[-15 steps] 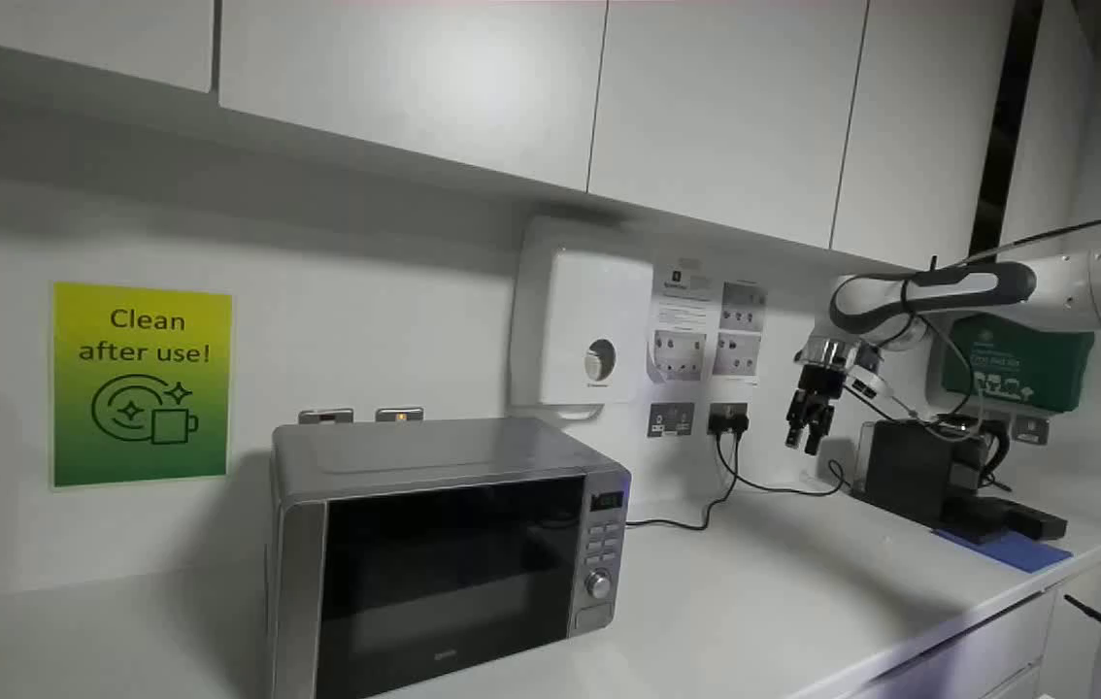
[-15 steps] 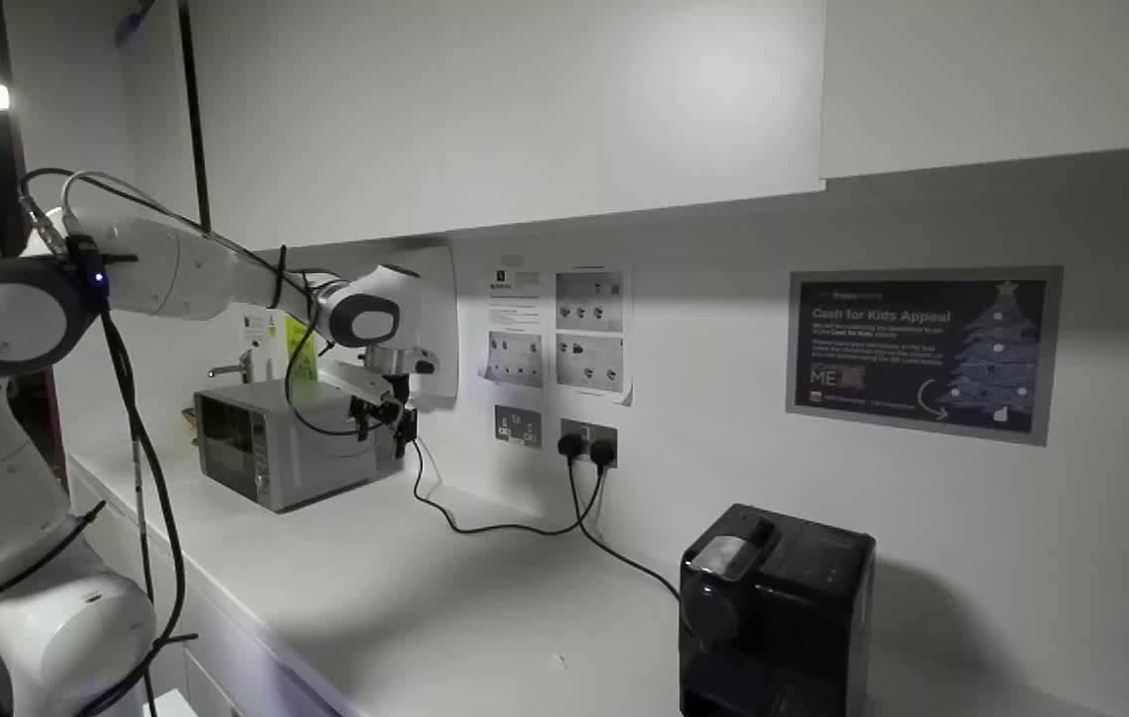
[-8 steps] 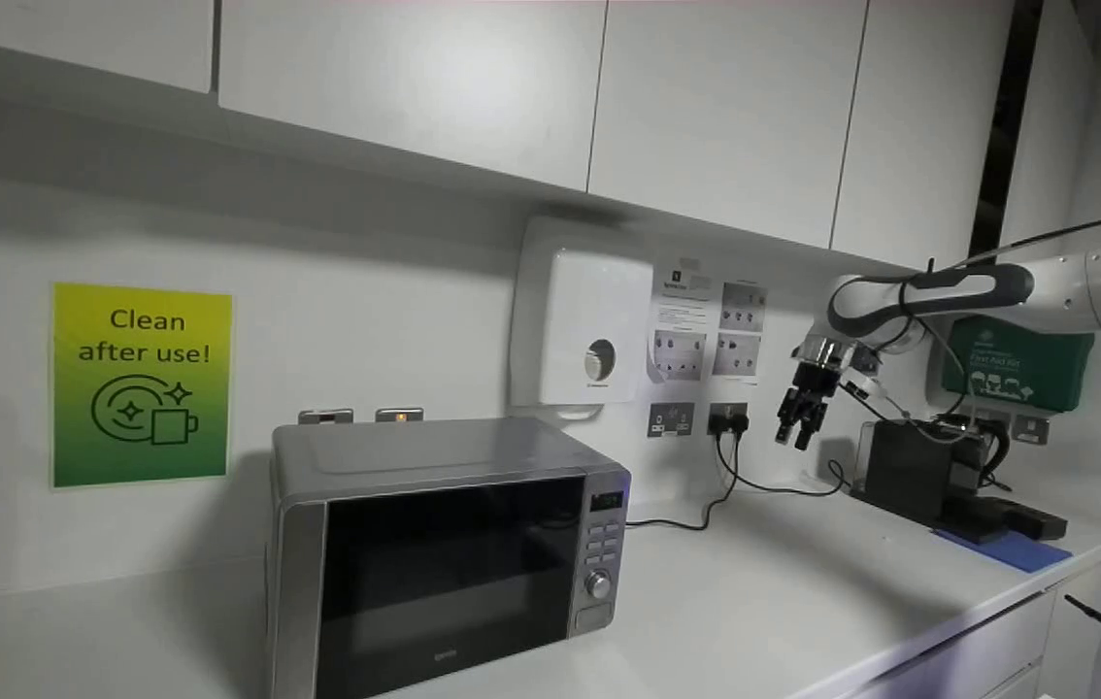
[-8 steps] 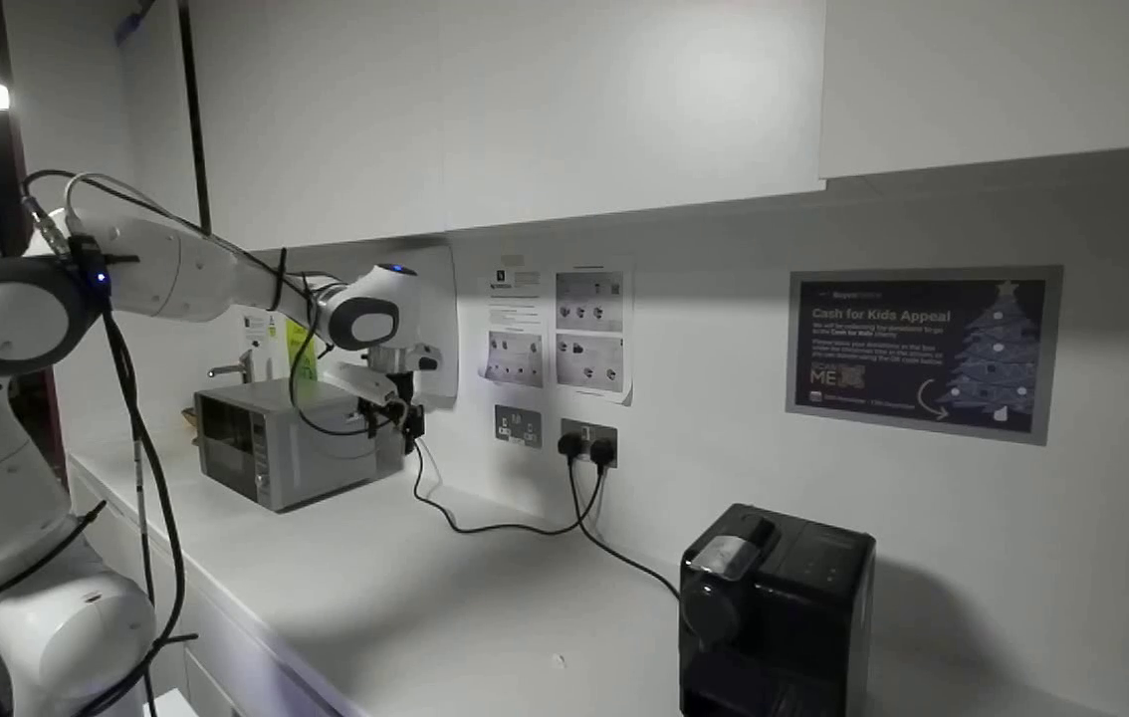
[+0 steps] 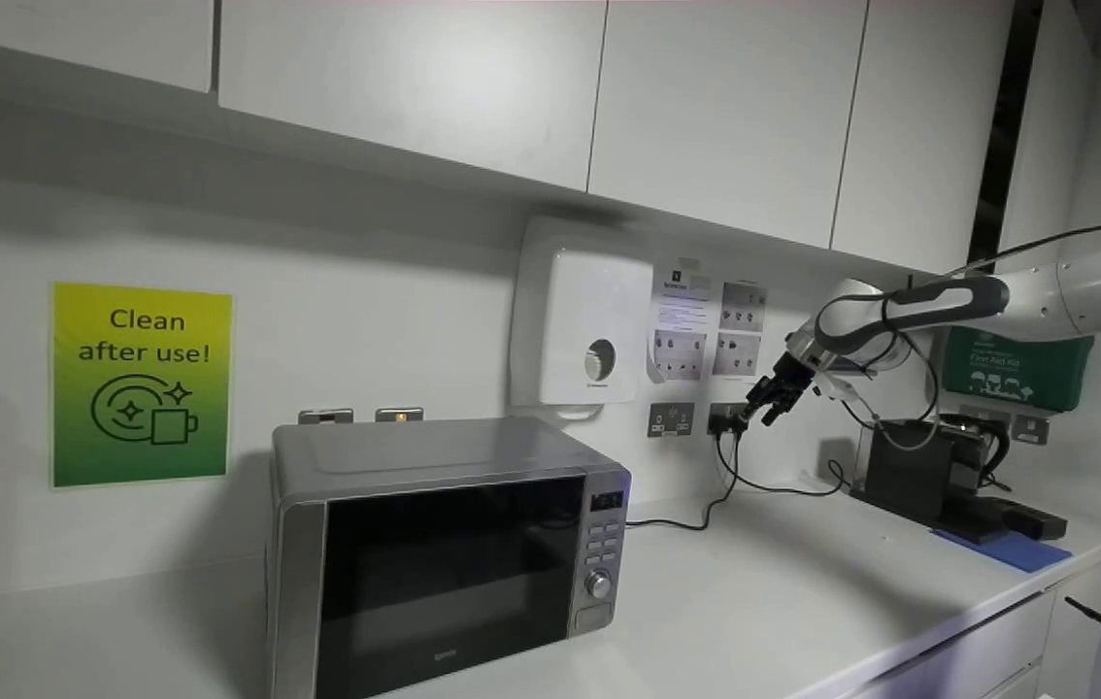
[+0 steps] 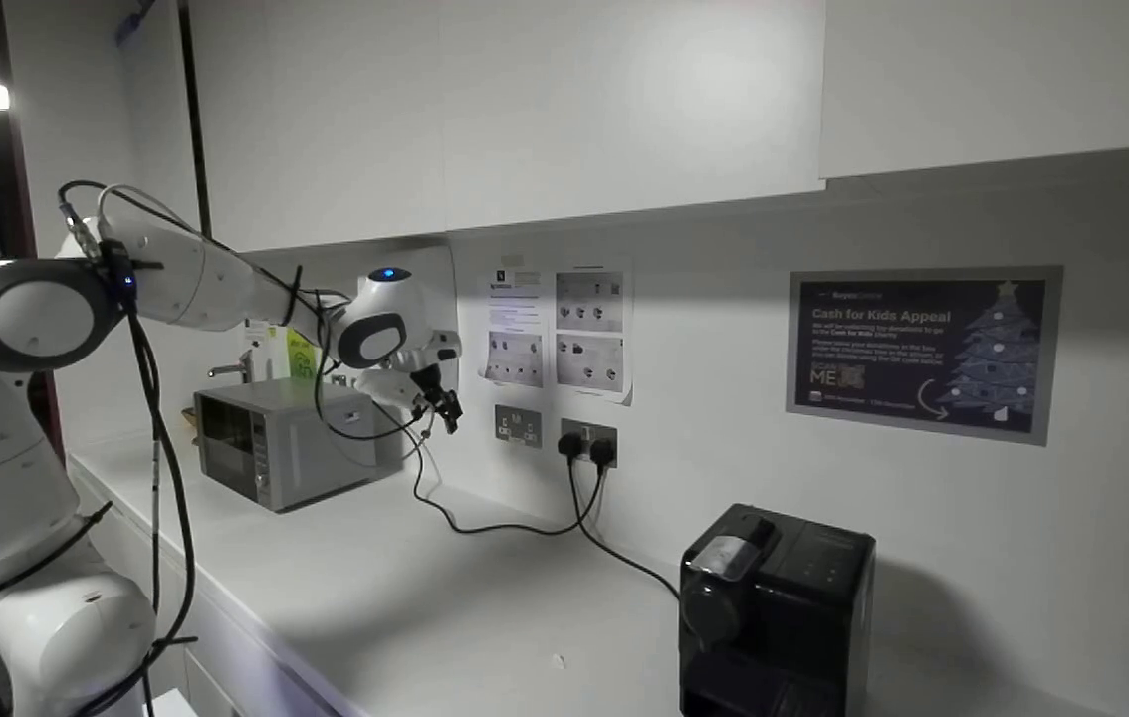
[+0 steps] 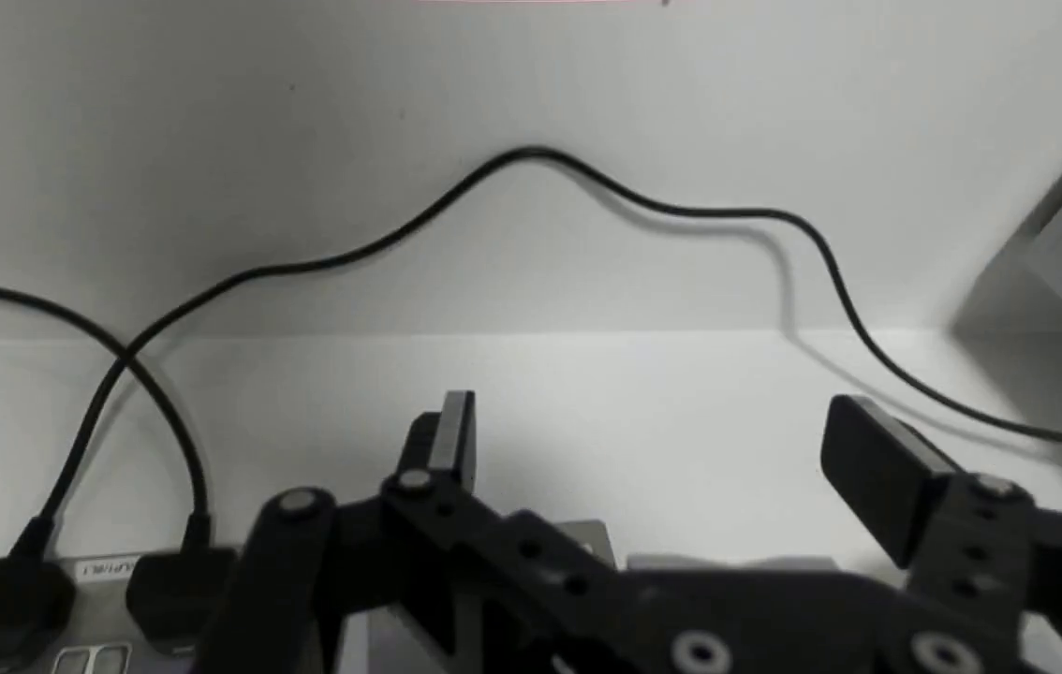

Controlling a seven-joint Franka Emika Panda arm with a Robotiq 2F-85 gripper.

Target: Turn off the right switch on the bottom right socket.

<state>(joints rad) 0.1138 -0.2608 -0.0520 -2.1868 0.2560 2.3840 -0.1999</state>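
A grey double socket [image 6: 588, 434] with two black plugs in it is on the white wall, right of another grey double socket [image 6: 518, 426] without plugs. In an exterior view, the plugged socket [image 5: 727, 409] stands partly behind my fingers. In the wrist view, which looks upside down, its plate shows at the lower left with two small pale switches [image 7: 92, 661] between the plugs; whether they are on or off I cannot tell. The unplugged socket [image 7: 595, 537] is mostly hidden by my gripper in that view only. My gripper [image 7: 653, 431] is open and empty, tilted toward the wall, apart from the sockets in an exterior view [image 6: 451, 413].
Black cables [image 7: 531, 154] run from the plugs along the counter. A microwave [image 5: 453, 582] and a black coffee machine [image 6: 779, 607] stand on it. A white dispenser [image 5: 584, 301] and paper notices [image 6: 555, 334] are on the wall under the upper cabinets.
My gripper has swung from pointing down to tilting forward toward the wall, and moved closer to the sockets. The arm has shifted with it. The sockets and plugs look unchanged.
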